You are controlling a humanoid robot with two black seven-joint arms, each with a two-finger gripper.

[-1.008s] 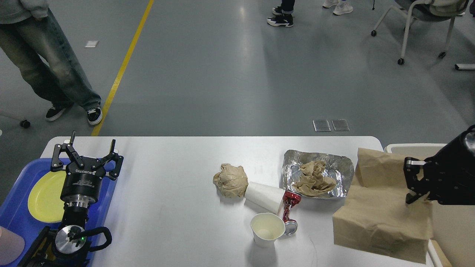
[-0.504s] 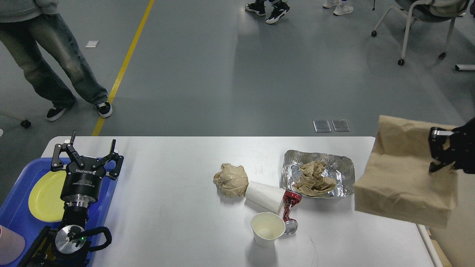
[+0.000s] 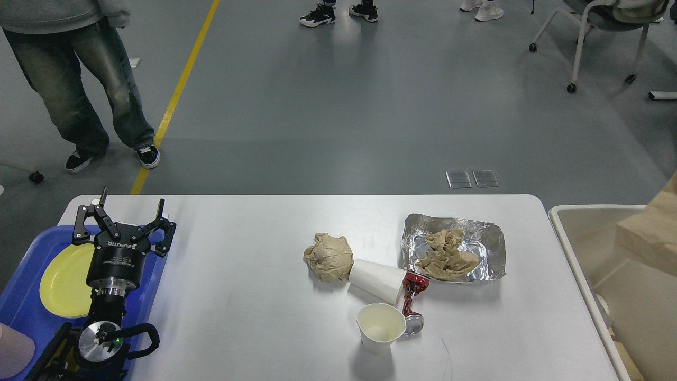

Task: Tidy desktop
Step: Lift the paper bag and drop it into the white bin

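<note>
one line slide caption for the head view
Open left gripper over blue tray; cups, crushed can, paper litter white desktop.

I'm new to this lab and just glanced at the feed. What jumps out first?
A clutter of trash mid-table: a crumpled brown paper ball, two white paper cups and a crushed red can beside a foil tray. At left, the open left gripper hovers over a blue tray.

The brown paper bag [image 3: 651, 232] over the beige bin [image 3: 576, 233] is cropped at the frame's right edge.

2 paper cups [image 3: 376, 279], 2 paper wads [image 3: 329, 256], 1 can [image 3: 413, 301], 1 foil tray [image 3: 492, 241].
</note>
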